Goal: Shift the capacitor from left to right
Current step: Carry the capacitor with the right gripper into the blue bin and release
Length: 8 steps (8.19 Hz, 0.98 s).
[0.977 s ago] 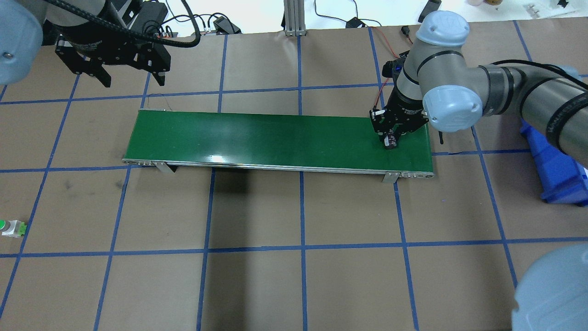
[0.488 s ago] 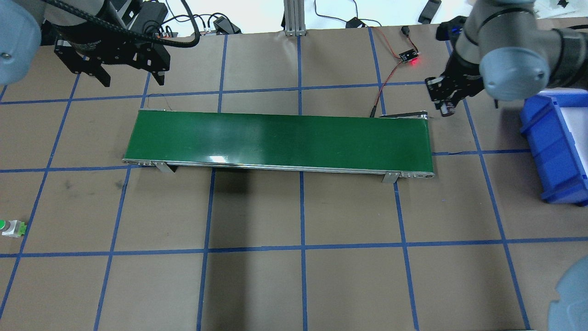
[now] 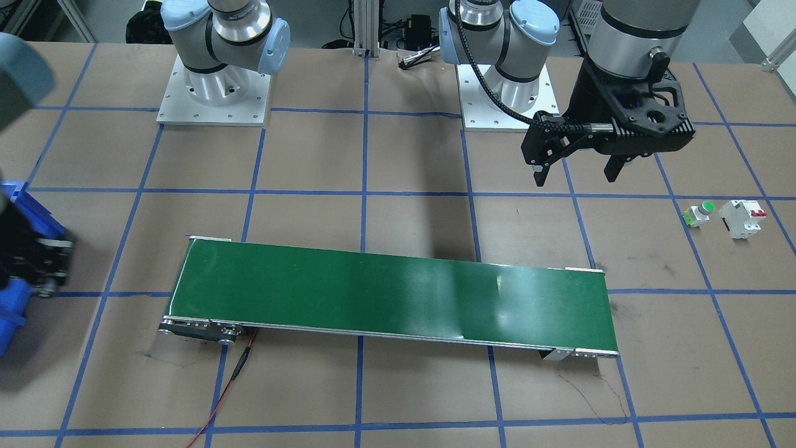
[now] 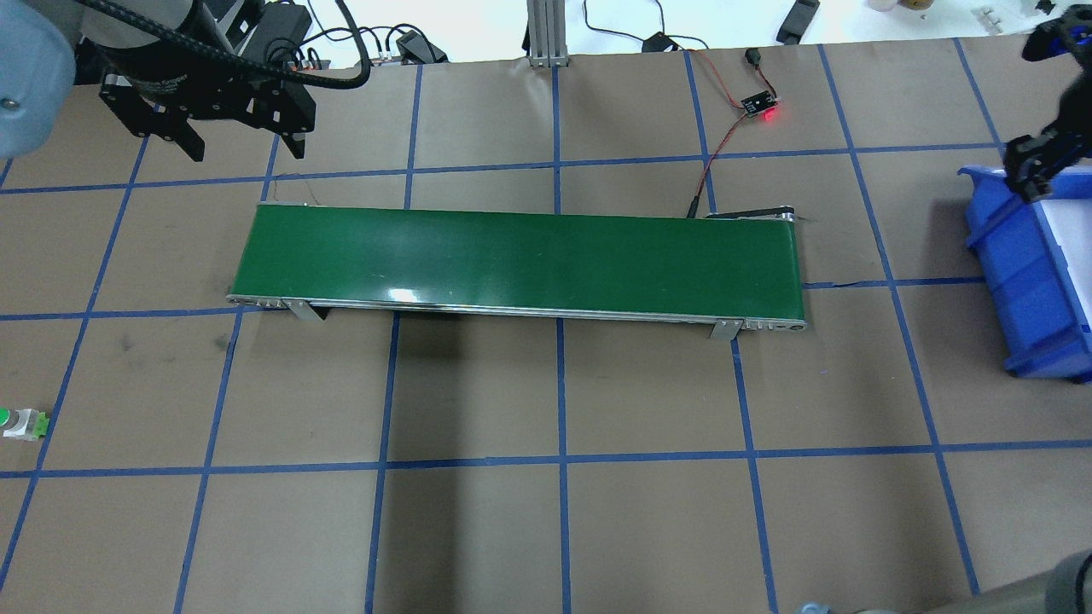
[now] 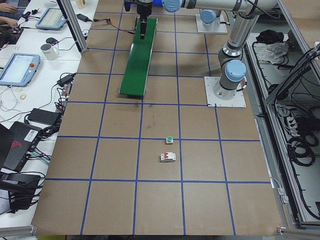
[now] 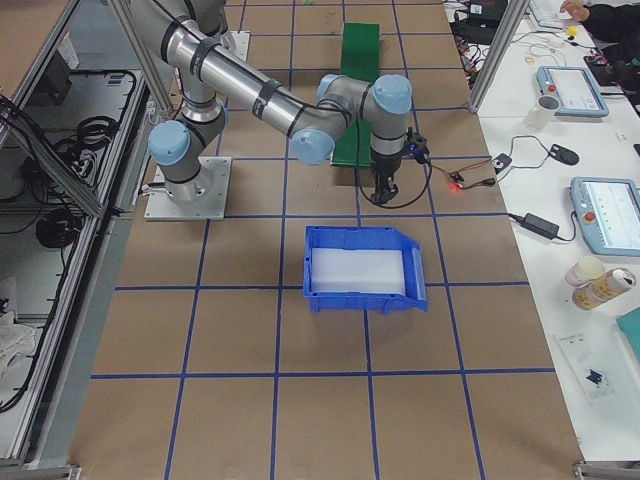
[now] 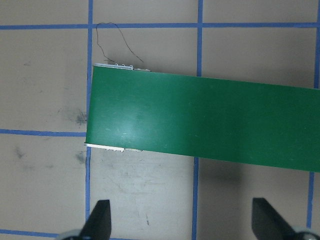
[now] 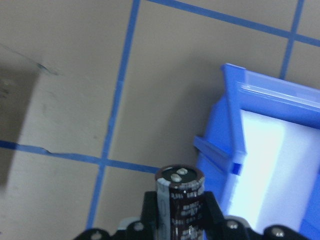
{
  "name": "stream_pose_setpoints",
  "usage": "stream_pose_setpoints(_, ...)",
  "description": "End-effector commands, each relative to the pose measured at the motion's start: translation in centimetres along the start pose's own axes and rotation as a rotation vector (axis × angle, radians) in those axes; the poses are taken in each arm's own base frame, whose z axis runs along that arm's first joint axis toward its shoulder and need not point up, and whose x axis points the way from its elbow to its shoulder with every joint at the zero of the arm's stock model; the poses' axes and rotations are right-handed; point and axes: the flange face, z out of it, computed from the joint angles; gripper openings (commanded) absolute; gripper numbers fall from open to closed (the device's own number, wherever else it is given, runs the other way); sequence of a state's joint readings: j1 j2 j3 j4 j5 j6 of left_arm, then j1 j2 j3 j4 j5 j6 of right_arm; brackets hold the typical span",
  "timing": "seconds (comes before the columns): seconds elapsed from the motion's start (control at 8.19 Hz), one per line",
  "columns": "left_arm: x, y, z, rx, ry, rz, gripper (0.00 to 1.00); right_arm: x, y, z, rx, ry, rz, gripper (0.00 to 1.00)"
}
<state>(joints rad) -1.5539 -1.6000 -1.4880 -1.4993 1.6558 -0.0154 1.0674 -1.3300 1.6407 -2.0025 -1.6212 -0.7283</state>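
**Q:** Right side first: what's it doing?
**A:** My right end effector is clenched on the capacitor. The dark can stands upright between the fingers, with its top and two small terminals facing the wrist camera.

**Q:** Where is that over the bench?
**A:** At the right end, past the green conveyor belt. In the overhead view it sits at the far left corner of the blue bin. The wrist view shows the capacitor just beside the bin's outer wall, with brown paper and blue tape under it. Whether it overlaps the rim, I cannot tell.

**Q:** Left side?
**A:** My left end effector is released, fingers spread wide and holding nothing. It hangs above the bench near the belt's left end, on the side toward my base. The belt surface is bare.

**Q:** Anything else?
**A:** Green-topped push button and white circuit breaker — just beside each other on my left, well apart from the belt.
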Motion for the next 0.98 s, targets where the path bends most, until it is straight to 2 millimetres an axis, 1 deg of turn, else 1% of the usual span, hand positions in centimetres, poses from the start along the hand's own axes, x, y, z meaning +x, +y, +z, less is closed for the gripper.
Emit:
stream_pose_setpoints(0.0,0.0,0.0,-0.1,0.002,-0.001,0.000,1.00,9.1,4.9,3.7,-0.037,-0.028,-0.092,0.00)
stream_pose_setpoints(0.12,0.0,0.0,-0.1,0.002,-0.001,0.000,1.00,11.3,5.7,7.1,-0.048,-0.046,-0.079,0.00)
stream_pose_setpoints(0.24,0.0,0.0,0.1,-0.001,0.001,0.000,1.00,12.1,5.6,10.2,-0.059,-0.058,-0.110,0.00)
stream_pose_setpoints(0.37,0.0,0.0,0.0,0.001,-0.001,0.000,1.00,12.9,6.2,12.7,-0.074,-0.070,-0.125,0.00)
stream_pose_setpoints(0.49,0.0,0.0,-0.2,0.004,-0.001,0.000,1.00,13.3,6.5,14.0,-0.080,-0.076,-0.119,0.01)
stream_pose_setpoints(0.61,0.0,0.0,-0.2,0.004,-0.001,0.000,1.00,13.2,6.4,14.1,-0.077,-0.075,-0.124,0.61)
stream_pose_setpoints(0.73,0.0,0.0,-0.1,0.002,-0.001,0.000,1.00,13.2,6.5,13.2,-0.068,-0.070,-0.132,1.00)
stream_pose_setpoints(0.85,0.0,0.0,-0.1,0.002,-0.001,0.000,1.00,13.0,6.7,11.1,-0.056,-0.056,-0.132,1.00)
